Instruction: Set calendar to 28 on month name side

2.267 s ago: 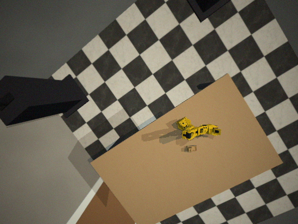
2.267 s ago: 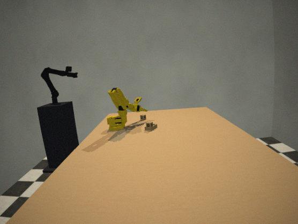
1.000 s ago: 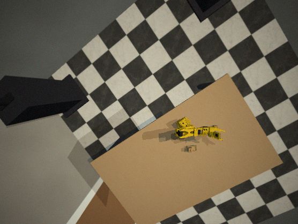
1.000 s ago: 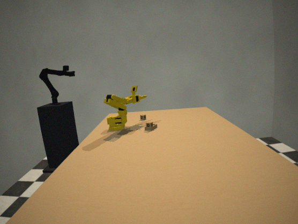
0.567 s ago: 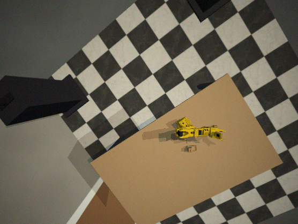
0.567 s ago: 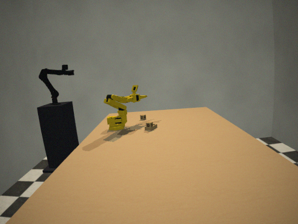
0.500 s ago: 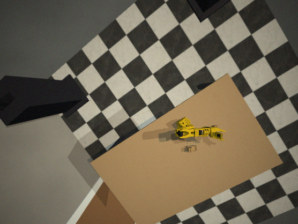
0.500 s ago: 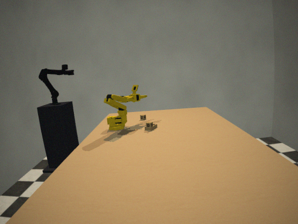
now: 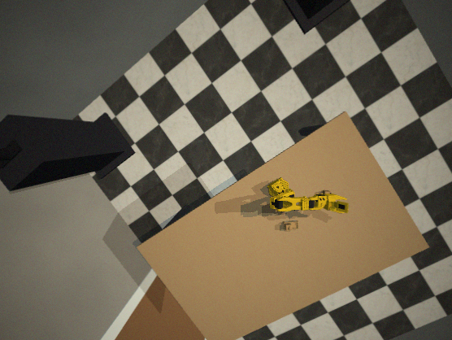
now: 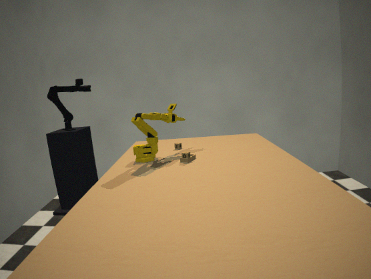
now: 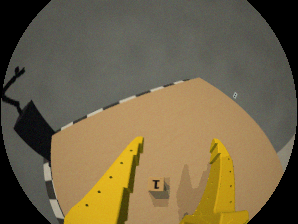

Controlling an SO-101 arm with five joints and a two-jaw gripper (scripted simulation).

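Yellow jaws apart — cube (image 11: 157, 185) far below

Tan rectangular surface (image 10: 233, 207) above a checkered floor (image 9: 252, 73). Resting directly on it: the yellow arm's base (image 10: 144, 154) near the far-left corner; a small tray (image 10: 191, 159) carrying one cube (image 10: 185, 155) at the base's 3 o'clock; a second cube (image 10: 177, 145) loose, at the tray's 11 o'clock, apart from it.
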